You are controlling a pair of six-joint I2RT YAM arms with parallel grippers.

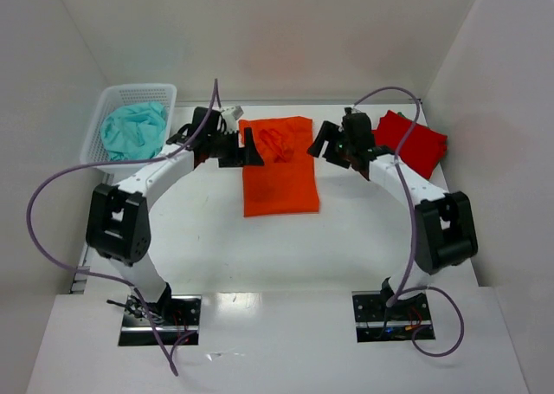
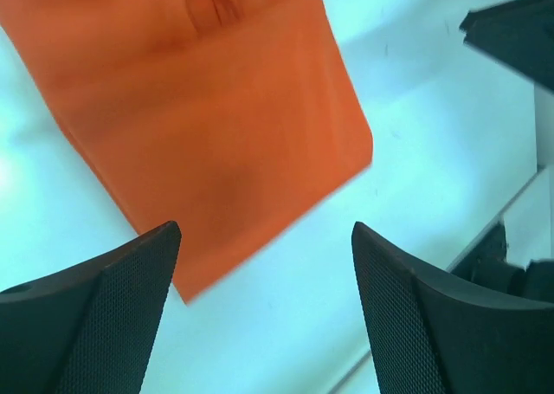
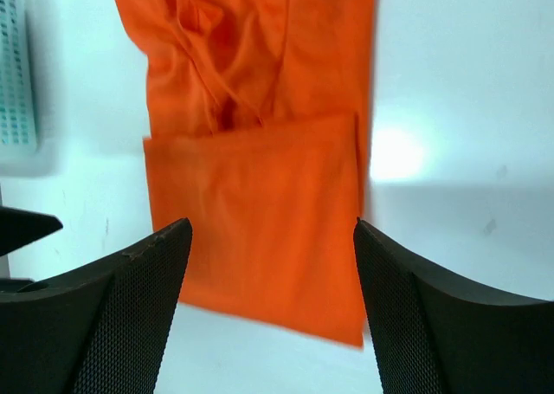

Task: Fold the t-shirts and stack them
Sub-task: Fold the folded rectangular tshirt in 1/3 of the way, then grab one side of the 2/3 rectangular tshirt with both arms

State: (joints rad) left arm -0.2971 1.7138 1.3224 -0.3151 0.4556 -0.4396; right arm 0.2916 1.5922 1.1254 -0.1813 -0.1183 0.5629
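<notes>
A bright orange t-shirt lies folded into a tall rectangle at the table's middle back, with a wrinkled upper part. The same orange t-shirt shows below the left wrist camera, and in the right wrist view the orange t-shirt fills the middle. My left gripper hovers open at its upper left edge, with nothing between its fingers. My right gripper hovers open at the upper right edge, also empty. A deeper red t-shirt lies folded at the back right.
A white mesh basket holding a teal cloth stands at the back left. White walls close the table on the back and both sides. Purple cables loop off both arms.
</notes>
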